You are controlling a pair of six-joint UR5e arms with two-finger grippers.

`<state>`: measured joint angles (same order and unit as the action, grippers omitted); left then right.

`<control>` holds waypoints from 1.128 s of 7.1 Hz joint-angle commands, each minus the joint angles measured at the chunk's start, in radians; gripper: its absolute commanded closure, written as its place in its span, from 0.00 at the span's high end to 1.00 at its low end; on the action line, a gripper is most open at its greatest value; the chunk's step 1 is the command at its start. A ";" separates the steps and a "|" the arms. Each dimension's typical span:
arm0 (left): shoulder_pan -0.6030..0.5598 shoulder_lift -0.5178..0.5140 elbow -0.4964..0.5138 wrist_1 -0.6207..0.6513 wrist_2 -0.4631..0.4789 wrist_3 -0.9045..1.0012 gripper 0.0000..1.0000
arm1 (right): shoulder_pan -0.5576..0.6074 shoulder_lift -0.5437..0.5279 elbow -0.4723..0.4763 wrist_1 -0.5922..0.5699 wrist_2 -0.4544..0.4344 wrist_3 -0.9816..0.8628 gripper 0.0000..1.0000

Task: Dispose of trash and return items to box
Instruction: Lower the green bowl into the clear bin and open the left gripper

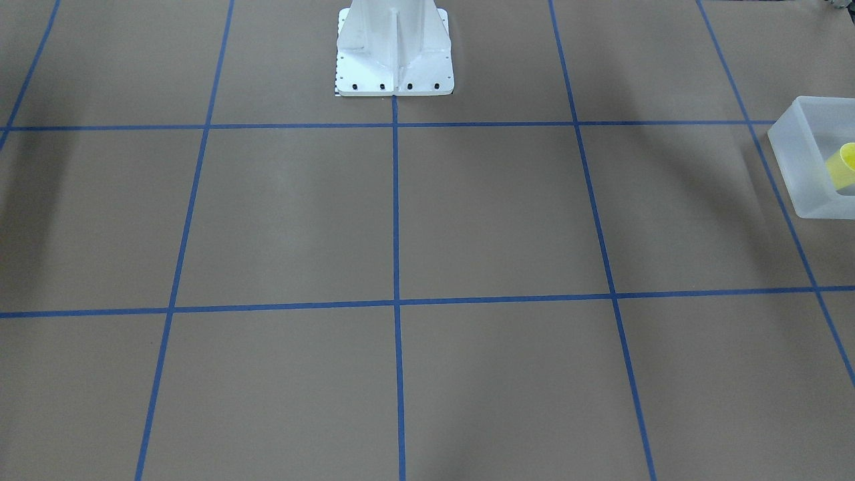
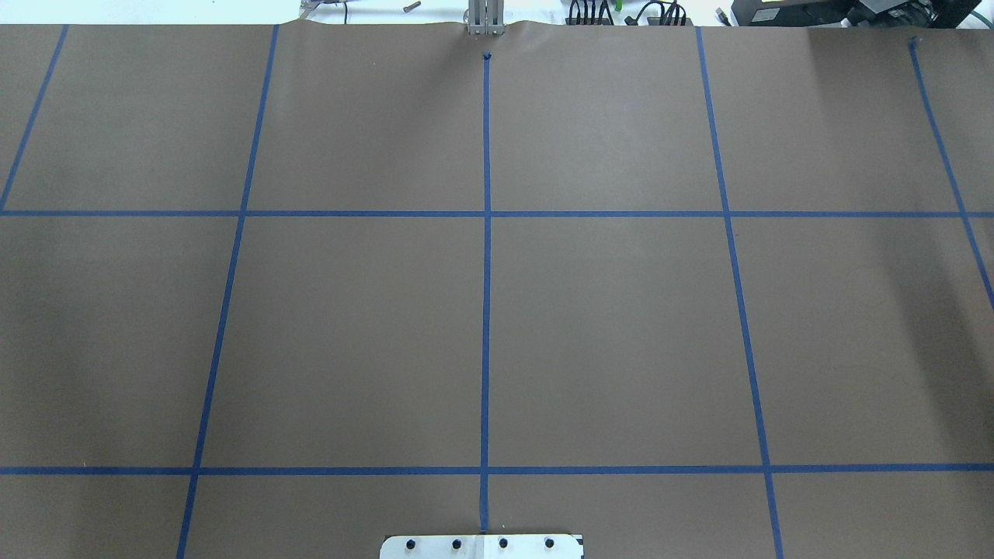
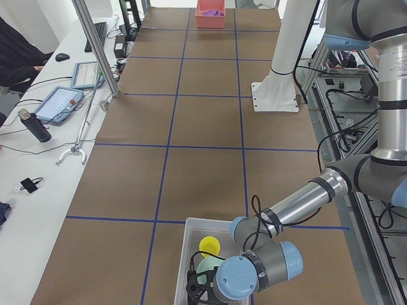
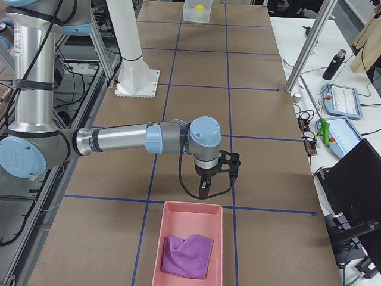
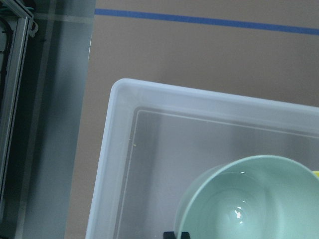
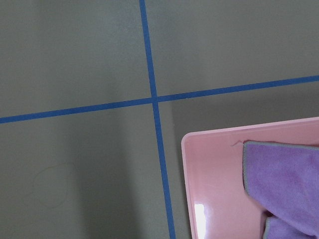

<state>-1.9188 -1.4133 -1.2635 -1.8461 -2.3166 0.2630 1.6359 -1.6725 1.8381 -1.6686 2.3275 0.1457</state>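
front cam: box (image 1: 801, 167) sits at the table edge on the robot's left side, yellow cup (image 1: 844, 164) tilted inside it. no arms in shot.
overhead: blue tape grid (image 2: 487, 213) and base plate (image 2: 481, 546), neither arm in frame.
left side cam: left gripper (image 3: 200, 286) hangs over the box, mint bowl (image 3: 206, 262) right under it, beside the cup.
right side cam: right gripper (image 4: 204, 188) hovers just past the pink tray (image 4: 190, 217) with a purple cloth (image 4: 187, 255). its fingers are wide open.
left wrist: fingertips (image 5: 170, 235) narrow, pinched on the bowl's rim, bowl within the box walls.
right wrist: tray corner and cloth, no fingers visible.
risk: releasing high lets the bowl bounce or land crooked on the cup. a pad catching the rim on retreat would drag it back out.
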 commanded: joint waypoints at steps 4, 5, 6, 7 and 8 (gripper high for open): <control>0.004 -0.036 0.095 -0.035 0.000 -0.030 0.49 | -0.001 0.004 0.015 0.001 0.003 0.020 1.00; 0.004 -0.036 0.090 -0.062 -0.009 -0.130 0.68 | -0.001 0.004 0.015 0.001 0.004 0.020 1.00; 0.006 -0.036 0.093 -0.096 -0.010 -0.161 0.98 | -0.001 0.005 0.018 0.000 0.007 0.022 1.00; 0.006 -0.036 0.081 -0.125 -0.009 -0.157 0.99 | -0.001 0.004 0.030 0.000 0.007 0.022 1.00; 0.007 -0.036 0.044 -0.196 -0.006 -0.168 0.99 | -0.001 0.004 0.029 0.000 0.007 0.022 1.00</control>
<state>-1.9127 -1.4497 -1.1871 -1.9731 -2.3248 0.1093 1.6352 -1.6685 1.8636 -1.6688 2.3342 0.1670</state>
